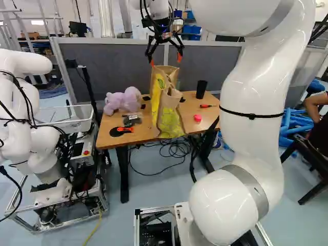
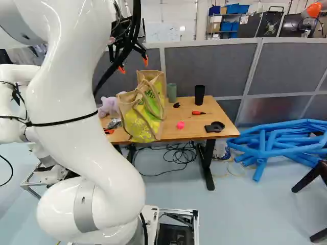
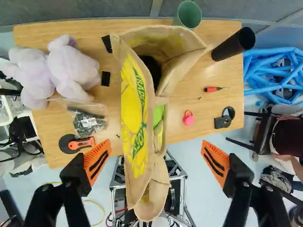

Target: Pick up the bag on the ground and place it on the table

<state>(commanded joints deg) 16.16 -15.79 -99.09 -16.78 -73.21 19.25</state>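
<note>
High in the left base view, the black two-fingered claw point(image 1: 165, 60) is gaping wide, empty; the brown wooden table point(image 1: 209, 119) is apparently supporting the tan-and-yellow bag point(image 1: 169, 122).

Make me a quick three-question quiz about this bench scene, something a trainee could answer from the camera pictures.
1. True or false: the yellow-printed shopping bag is standing on the wooden table.

2. In the right base view, what stands between the bag and the black tumbler?
a) the purple plush toy
b) the green cup
c) the red-handled screwdriver

3. Fill in the blank with "open" or "shut": in the wrist view, the two fingers of the pincer are ___.

Key: 1 true; 2 b; 3 open.
</note>
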